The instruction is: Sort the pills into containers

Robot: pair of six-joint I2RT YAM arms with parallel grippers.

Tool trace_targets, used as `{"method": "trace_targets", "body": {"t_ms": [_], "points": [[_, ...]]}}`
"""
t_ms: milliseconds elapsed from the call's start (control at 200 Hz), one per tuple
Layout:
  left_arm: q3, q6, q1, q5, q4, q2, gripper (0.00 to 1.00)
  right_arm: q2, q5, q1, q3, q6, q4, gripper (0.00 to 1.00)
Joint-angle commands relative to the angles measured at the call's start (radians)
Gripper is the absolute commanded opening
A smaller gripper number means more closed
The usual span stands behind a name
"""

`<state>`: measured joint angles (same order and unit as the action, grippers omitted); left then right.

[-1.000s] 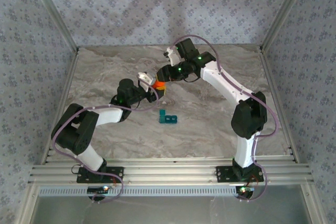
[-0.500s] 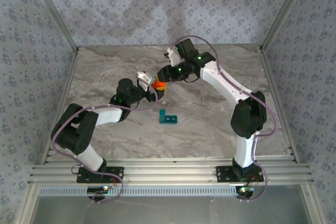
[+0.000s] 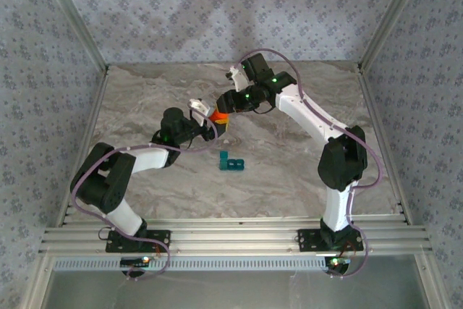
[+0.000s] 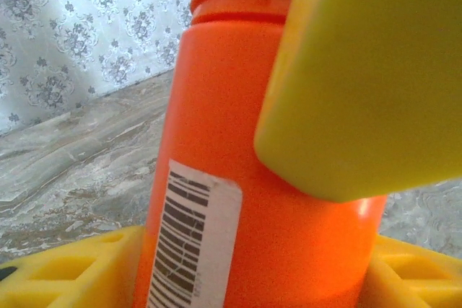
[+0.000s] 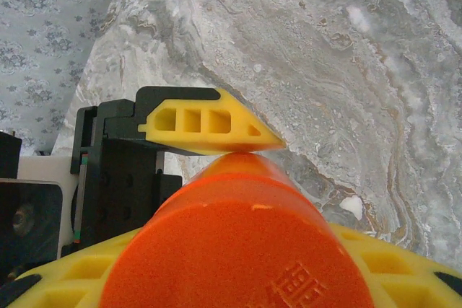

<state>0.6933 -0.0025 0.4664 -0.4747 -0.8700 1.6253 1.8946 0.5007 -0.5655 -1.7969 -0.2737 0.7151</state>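
Left wrist view has the left tool (image 4: 245, 279) up close. Its yellow fingers (image 4: 65, 279) sit at the lower corners of the frame with the orange bottle (image 4: 238, 142) between them. Both sides look close to it, but I take this tool as still part open around the bottle's body, with the barcode label (image 4: 191, 243) facing the lens. At the upper right of that frame a yellow pad from the other arm covers the bottle's neck.

Right wrist view looks down over the right tool (image 5: 238, 268), whose jaws are drawn narrow around the orange cap (image 5: 231, 236) at the bottom of the frame. Just above the cap, a finger of the left tool touches the bottle's side.

To me this reads as a two-handed hold in the making. One arm is to brace the body so the other can work the cap, presumably to get at the pills inside.

From the top external view, both tools meet on the bottle at the middle of the frame. The containers (image 3: 231, 162), a small teal strip, lie below and slightly right of that spot. They rest on the marbled surface (image 3: 304, 171), apart from both tools and within easy reach for pouring later.
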Motion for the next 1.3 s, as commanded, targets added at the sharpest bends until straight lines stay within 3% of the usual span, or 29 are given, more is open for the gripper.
{"method": "trace_targets", "body": {"t_ms": [0,205,395,490,640,740,979,1294], "points": [[0.049,-0.024,-0.012,0.012,-0.02,0.016,0.65,-0.009,0.016,-0.01,0.005,-0.002,0.049,0.24],[0.057,-0.029,-0.013,0.014,-0.014,0.029,0.72,-0.012,0.015,-0.01,0.006,-0.003,0.048,0.24],[0.059,-0.029,-0.012,0.011,-0.01,0.034,0.7,-0.015,0.013,-0.013,0.012,-0.002,0.048,0.24],[0.058,-0.032,-0.012,0.008,-0.01,0.036,0.65,-0.015,0.015,-0.013,0.013,-0.001,0.049,0.24],[0.059,-0.042,-0.015,0.004,-0.002,0.029,0.47,-0.02,0.023,-0.007,0.014,-0.001,0.052,0.24],[0.06,-0.067,-0.023,0.005,-0.006,0.02,0.37,-0.026,0.047,0.011,0.021,-0.013,0.04,0.33],[0.062,-0.095,-0.043,0.015,-0.014,-0.005,0.26,-0.081,0.108,0.073,0.118,-0.101,-0.104,0.43],[0.084,-0.1,-0.044,0.006,0.004,-0.002,0.15,-0.087,0.125,0.079,0.122,-0.105,-0.109,0.59]]}}
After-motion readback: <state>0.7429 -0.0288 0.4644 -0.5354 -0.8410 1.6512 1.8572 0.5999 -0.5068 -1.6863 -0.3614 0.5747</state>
